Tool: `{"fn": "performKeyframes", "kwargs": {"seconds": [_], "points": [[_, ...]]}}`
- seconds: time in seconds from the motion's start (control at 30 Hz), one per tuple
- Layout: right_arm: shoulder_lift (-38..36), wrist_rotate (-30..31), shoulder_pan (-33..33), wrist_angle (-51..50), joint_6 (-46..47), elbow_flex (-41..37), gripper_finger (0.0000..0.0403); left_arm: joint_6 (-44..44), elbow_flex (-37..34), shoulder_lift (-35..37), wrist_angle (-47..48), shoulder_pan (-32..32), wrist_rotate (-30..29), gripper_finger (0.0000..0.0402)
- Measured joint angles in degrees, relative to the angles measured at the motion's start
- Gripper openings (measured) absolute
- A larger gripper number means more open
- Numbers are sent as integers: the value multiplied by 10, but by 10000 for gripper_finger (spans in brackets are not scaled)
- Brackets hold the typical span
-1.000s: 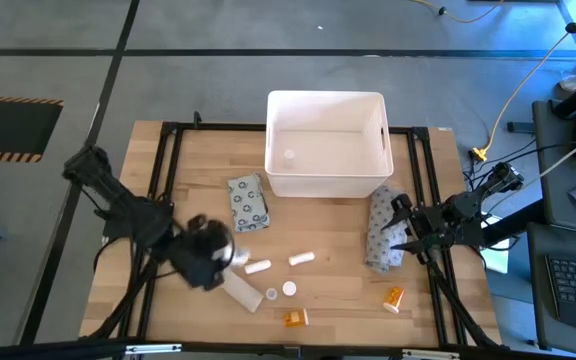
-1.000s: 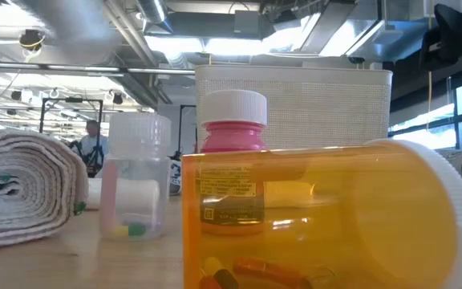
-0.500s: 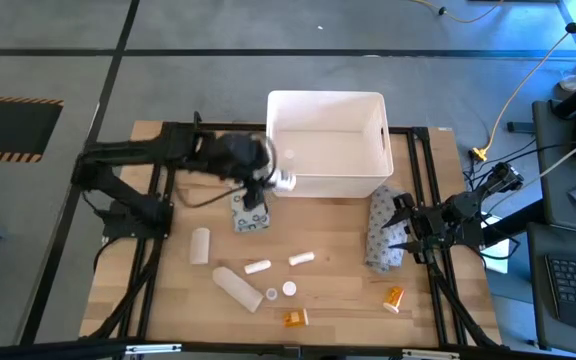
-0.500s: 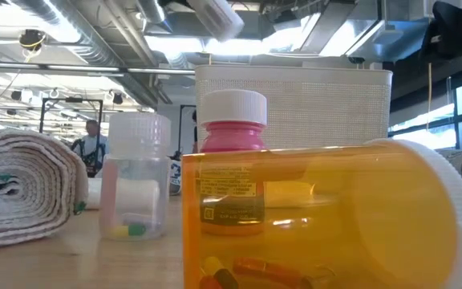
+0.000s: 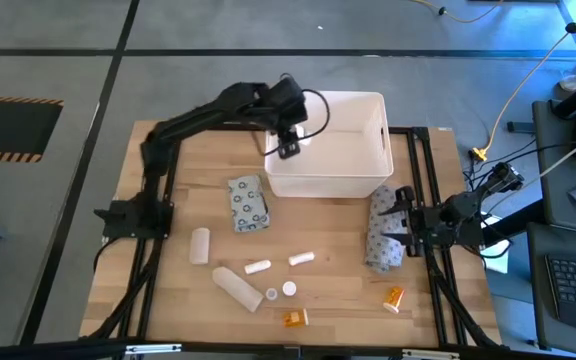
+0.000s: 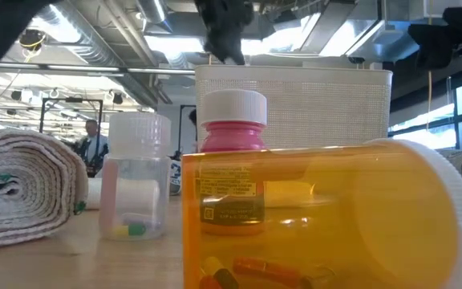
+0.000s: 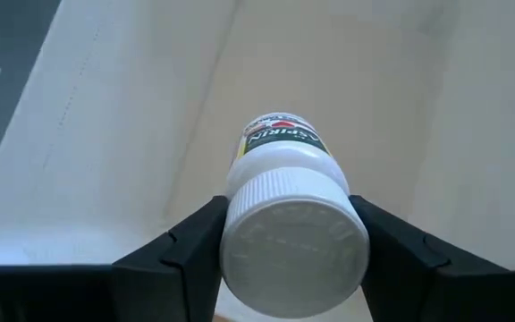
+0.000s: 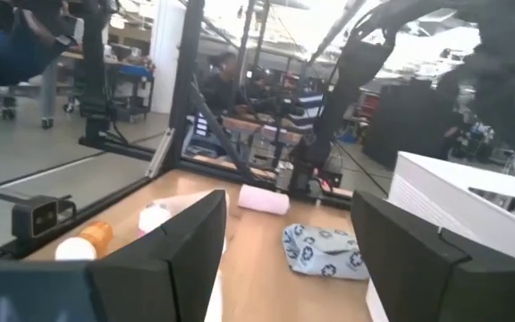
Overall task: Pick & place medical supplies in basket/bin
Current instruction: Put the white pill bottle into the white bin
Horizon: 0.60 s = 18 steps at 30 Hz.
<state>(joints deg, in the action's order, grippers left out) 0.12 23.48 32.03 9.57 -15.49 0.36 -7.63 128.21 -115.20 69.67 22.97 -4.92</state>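
Note:
My left gripper (image 5: 288,148) hangs over the left part of the white bin (image 5: 326,96), shut on a small white bottle (image 7: 286,161) with a printed label. The low view shows this gripper (image 6: 226,36) above the bin's near wall. My right gripper (image 5: 400,225) waits open at the table's right, beside a grey packet (image 5: 380,240) lying flat. Loose on the wood are another grey packet printed with circles (image 5: 249,203), a white roll (image 5: 200,245), little white bottles (image 5: 258,267) and two orange pill bottles (image 5: 295,318). My left gripper pinches the bottle at its ribbed white cap (image 7: 244,201) between the two fingers (image 7: 181,255), one on each side. The fingers slant down from the table's left, and the bottle lies along them with its cap toward the wrist. It hangs clear above the bin's inside.
A white tube (image 5: 238,287), two small caps (image 5: 289,289) and a second orange bottle (image 5: 394,298) lie near the front edge. Black frame rails (image 5: 158,190) run along both table sides. An orange bottle (image 6: 327,217) and a pink bottle (image 6: 233,160) fill the low view.
My left gripper, shut on the white bottle, has swung from well above the table's left middle up toward the far edge and to the right, ending over the bin. The bottle went with it, lifted clear. The white roll now shows where the arm had covered it.

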Motion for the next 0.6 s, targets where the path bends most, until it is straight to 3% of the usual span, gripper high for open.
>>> {"fn": "performKeyframes", "kwargs": {"seconds": [0.13, 0.6], "points": [[0, 0, 0, -15, -1, 0, 243, -30, 69, -70, 37, 18, 16, 201], [0, 41, 0, -18, -2, 0, 243, -83, 52, -149, 89, 19, 20, 205]]}}
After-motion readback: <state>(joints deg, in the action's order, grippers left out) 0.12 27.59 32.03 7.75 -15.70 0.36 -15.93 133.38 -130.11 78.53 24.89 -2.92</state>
